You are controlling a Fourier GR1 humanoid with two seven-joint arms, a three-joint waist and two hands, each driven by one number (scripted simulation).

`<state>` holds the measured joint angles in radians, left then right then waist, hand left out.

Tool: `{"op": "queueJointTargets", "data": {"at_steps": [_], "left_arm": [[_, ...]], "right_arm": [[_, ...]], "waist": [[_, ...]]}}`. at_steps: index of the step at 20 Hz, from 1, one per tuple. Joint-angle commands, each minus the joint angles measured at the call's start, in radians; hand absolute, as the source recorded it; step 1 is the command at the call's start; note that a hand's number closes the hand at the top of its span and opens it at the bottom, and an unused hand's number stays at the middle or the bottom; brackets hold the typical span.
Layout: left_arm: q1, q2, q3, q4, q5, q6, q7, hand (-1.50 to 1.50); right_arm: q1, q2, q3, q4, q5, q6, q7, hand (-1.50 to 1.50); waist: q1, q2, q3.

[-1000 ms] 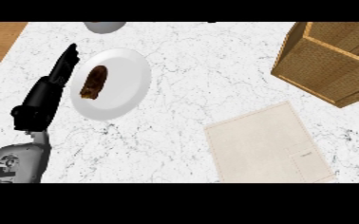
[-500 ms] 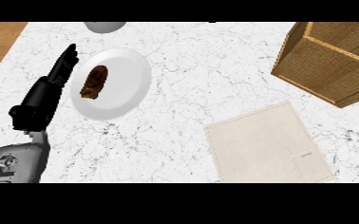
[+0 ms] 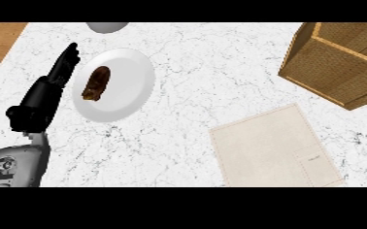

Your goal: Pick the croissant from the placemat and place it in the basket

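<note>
A croissant (image 3: 96,83) lies on a white plate (image 3: 132,85) near the counter's (image 3: 193,68) left edge, well apart from both the placemat (image 3: 269,148) and the basket (image 3: 331,63). The placemat, pale and bare as far as it shows, sits toward the counter's near right corner; the wicker basket stands at the far right corner, partly cut off by the view, and what shows of its inside holds nothing that can be made out. The left hand (image 3: 44,94) rests just beside the plate's left rim, fingers straight and released, grasping nothing, pointing toward the counter's far edge. The right hand does not show. A grey rounded object (image 3: 108,26) peeks in at the far edge, beyond the plate.

As things lie, the croissant is neither on the placemat the task names nor in the basket, so the placing is not shown as done. What remains, judged from this view, is for a hand to close on the croissant, carry it across the counter to the far right corner and set it inside the basket.
</note>
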<state>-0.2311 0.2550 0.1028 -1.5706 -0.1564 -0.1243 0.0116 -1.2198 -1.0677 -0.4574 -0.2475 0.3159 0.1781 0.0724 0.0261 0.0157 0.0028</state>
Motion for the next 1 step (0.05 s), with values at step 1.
{"op": "queueJointTargets", "data": {"at_steps": [1], "left_arm": [[0.022, 0.008, -0.005, -0.022, 0.007, -0.021, -0.017, 0.00]], "right_arm": [[0.071, -0.104, -0.085, 0.052, -0.057, -0.032, -0.051, -1.50]], "waist": [[0.007, 0.003, 0.002]]}}
